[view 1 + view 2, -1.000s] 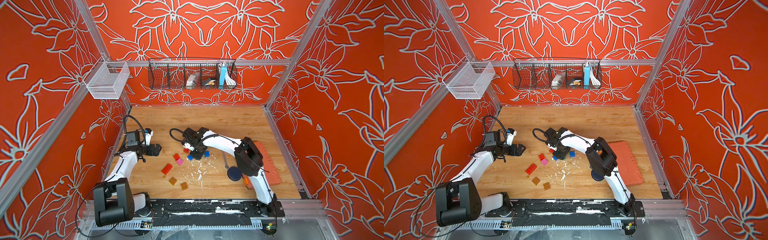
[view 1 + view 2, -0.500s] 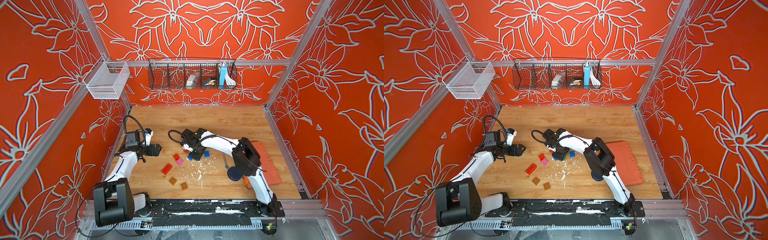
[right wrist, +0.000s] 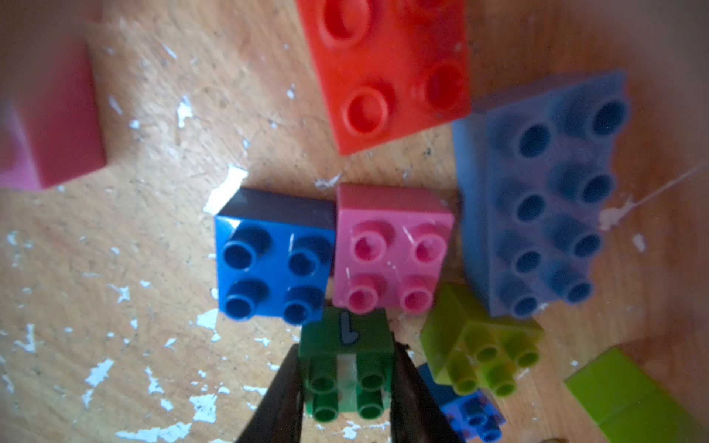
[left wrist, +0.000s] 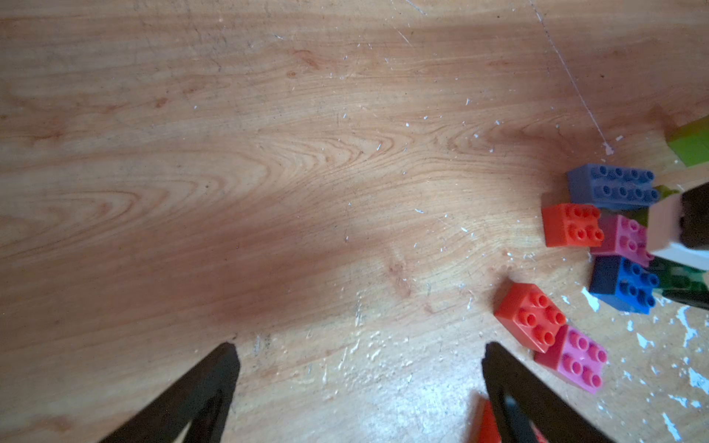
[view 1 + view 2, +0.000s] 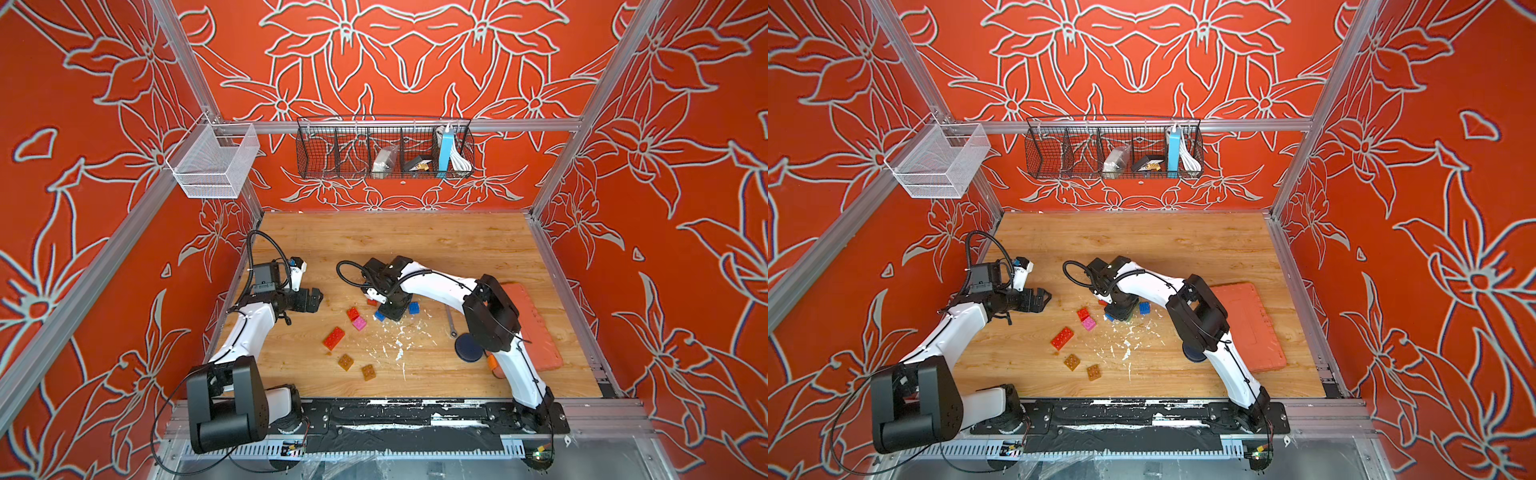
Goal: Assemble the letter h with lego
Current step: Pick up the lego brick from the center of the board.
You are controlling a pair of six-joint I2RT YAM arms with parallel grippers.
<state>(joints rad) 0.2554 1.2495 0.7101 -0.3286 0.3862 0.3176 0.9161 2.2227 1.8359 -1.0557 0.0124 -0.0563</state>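
Right gripper (image 3: 345, 351): jaws drawn in since a second ago, pinching green brick (image 3: 347, 368) at middle of bench (image 5: 415, 241), touching blue brick (image 3: 274, 264) and pink brick (image 3: 391, 249). Left gripper (image 4: 358, 345): jaws spread wide, empty, toward left edge.

A green brick (image 3: 345, 364) was gripped studs-up just beside a blue brick (image 3: 274, 264) and a pink brick (image 3: 391, 249).

orange case (image 5: 536, 328), blk wire basket (image 5: 324, 154), wrench (image 5: 450, 321)
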